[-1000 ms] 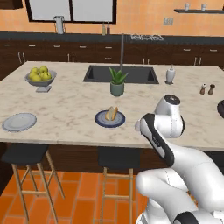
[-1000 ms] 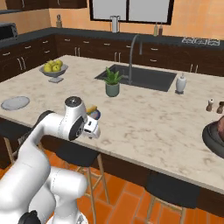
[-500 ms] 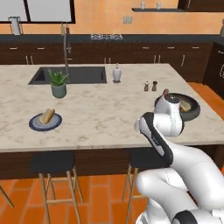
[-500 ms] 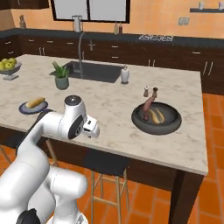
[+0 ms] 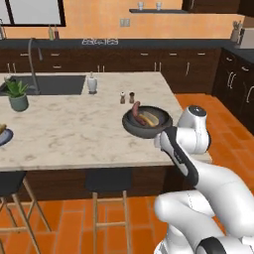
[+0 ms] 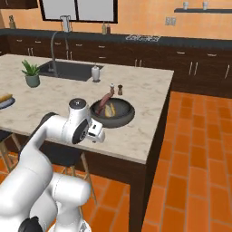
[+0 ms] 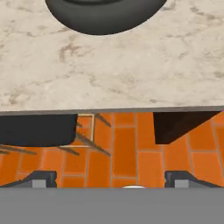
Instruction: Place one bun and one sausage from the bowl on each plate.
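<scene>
Wide dark grey-black bowl (image 5: 147,123) sitting near marble counter (image 5: 74,124) front edge, holding tan bun (image 5: 149,118) and reddish sausage (image 5: 134,109). We are seeing pincer (image 7: 111,179) hovering above orange floor, fingers spread wide, gripping nothing.

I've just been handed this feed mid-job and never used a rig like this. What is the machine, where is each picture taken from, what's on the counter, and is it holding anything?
It is a white robot arm on a driving base in a rendered kitchen. Two pictures come from cameras on the base, behind the arm to its left and right. The third looks along the tool; its two dark tips stand wide apart with nothing between them, so it holds nothing.

On the marble counter sits the dark bowl, holding a sausage and a bun. Nearby are two small shakers, a white bottle, a potted plant and a sink. The plate at the far left already carries a bun.
</scene>
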Motion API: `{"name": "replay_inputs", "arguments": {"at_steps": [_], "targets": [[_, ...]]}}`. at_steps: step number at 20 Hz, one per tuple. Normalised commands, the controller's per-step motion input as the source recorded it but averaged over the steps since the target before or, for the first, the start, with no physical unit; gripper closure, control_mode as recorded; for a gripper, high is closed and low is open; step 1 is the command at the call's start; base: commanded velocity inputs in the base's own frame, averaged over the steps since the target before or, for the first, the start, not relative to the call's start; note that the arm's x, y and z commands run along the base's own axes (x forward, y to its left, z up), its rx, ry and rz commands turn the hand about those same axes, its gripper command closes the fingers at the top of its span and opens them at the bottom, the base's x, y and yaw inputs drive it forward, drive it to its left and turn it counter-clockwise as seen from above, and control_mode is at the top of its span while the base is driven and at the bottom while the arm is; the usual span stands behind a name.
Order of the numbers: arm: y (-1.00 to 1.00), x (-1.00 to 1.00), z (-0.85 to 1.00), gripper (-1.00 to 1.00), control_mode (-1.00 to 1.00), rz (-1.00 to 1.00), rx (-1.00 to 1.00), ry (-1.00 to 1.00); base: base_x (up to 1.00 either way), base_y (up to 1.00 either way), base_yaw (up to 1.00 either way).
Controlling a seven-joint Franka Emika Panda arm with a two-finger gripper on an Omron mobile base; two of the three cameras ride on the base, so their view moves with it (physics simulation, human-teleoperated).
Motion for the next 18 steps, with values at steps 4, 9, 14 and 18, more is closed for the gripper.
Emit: {"name": "replay_inputs", "arguments": {"at_steps": [4, 9, 14, 18], "targets": [[0.00, 0.00, 0.00, -1.00, 1.00, 0.00, 0.00, 0.00, 0.90, -0.54, 0.01], [0.00, 0.00, 0.00, -1.00, 1.00, 0.00, 0.00, 0.00, 0.43, 0.02, 0.03], [0.02, 0.22, 0.14, -1.00, -1.00, 0.01, -0.01, 0.00, 0.00, 0.00, 0.00], [0.18, 1.00, 0.46, -1.00, -1.00, 0.09, -0.04, 0.00, 0.00, 0.00, 0.00]]}}
